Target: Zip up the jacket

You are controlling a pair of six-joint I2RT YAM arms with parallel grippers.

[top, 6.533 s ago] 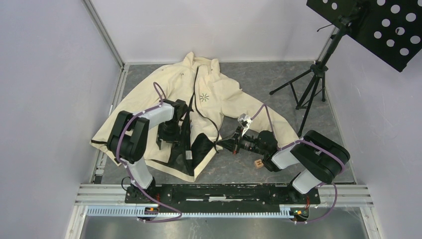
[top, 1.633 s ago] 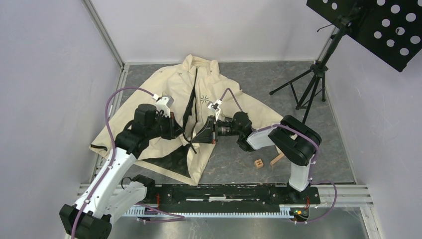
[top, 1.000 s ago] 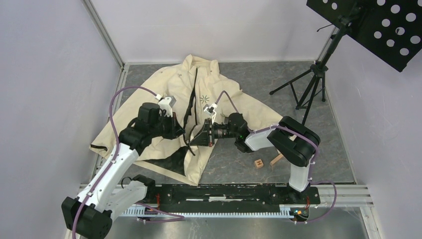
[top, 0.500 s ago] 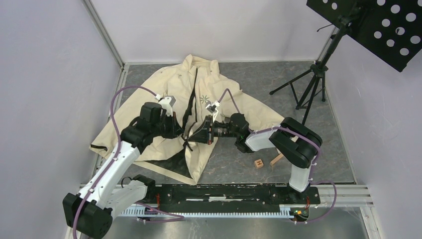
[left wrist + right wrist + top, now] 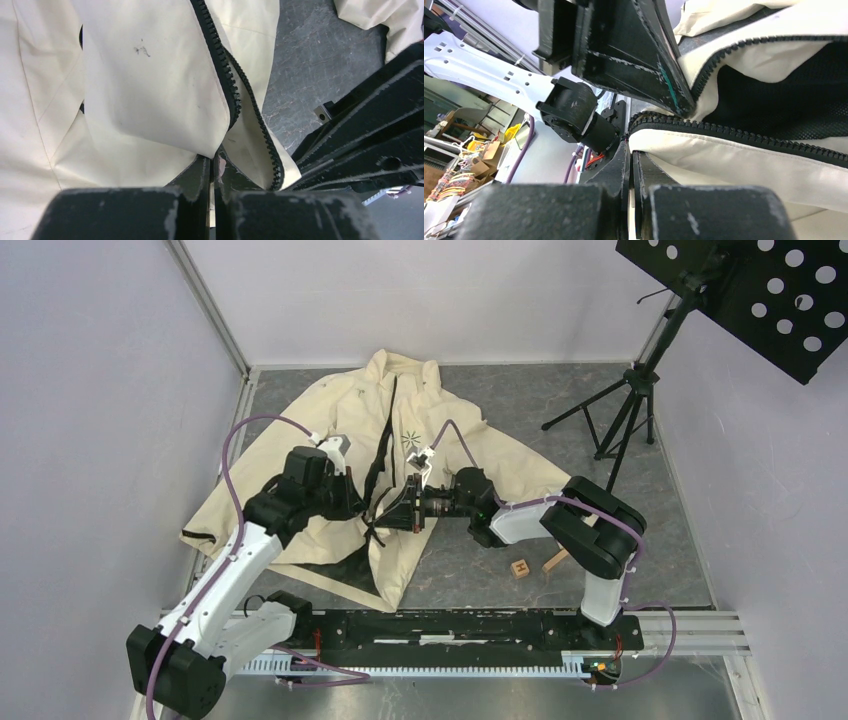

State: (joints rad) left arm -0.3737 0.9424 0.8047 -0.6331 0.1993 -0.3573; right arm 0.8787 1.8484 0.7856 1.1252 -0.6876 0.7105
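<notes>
Left pincer (image 5: 368, 510) and right pincer (image 5: 402, 512) tip to tip, seemingly on the zipper (image 5: 388, 418) of the cream jacket (image 5: 348, 405).

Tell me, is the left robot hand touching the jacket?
Touching. The left wrist view shows the left gripper shut, pinching the cream edge of the jacket between its fingers.

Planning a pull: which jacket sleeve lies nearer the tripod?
The sleeve on the right arm's side, stretched toward the tripod; the other sleeve points away from it.
</notes>
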